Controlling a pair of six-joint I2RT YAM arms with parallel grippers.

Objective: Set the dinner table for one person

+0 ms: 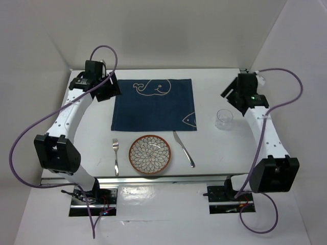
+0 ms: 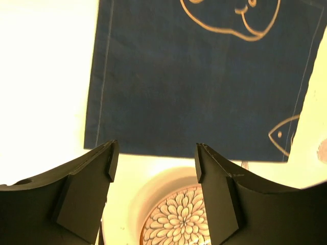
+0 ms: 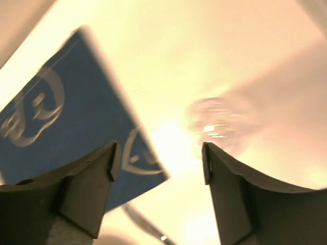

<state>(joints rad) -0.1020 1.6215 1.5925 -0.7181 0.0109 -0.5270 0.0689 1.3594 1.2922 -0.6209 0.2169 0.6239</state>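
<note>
On the white dinner table (image 1: 92,127) lies a dark blue mat (image 1: 153,104) with whale and fish drawings. In front of it sit a fork (image 1: 116,153), a flower-patterned plate (image 1: 150,154) and a knife (image 1: 183,148). A clear glass (image 1: 223,119) stands right of the mat. My left gripper (image 1: 110,89) is open and empty above the mat's far left corner; its wrist view shows the mat (image 2: 199,81) and plate (image 2: 179,219). My right gripper (image 1: 232,94) is open and empty, raised behind the glass, which shows blurred in its wrist view (image 3: 217,122).
Metal rails (image 1: 168,178) run along the table's near edge by the arm bases. White walls enclose the back and sides. The right wrist view also shows the mat's corner (image 3: 71,117) and part of the knife (image 3: 145,224).
</note>
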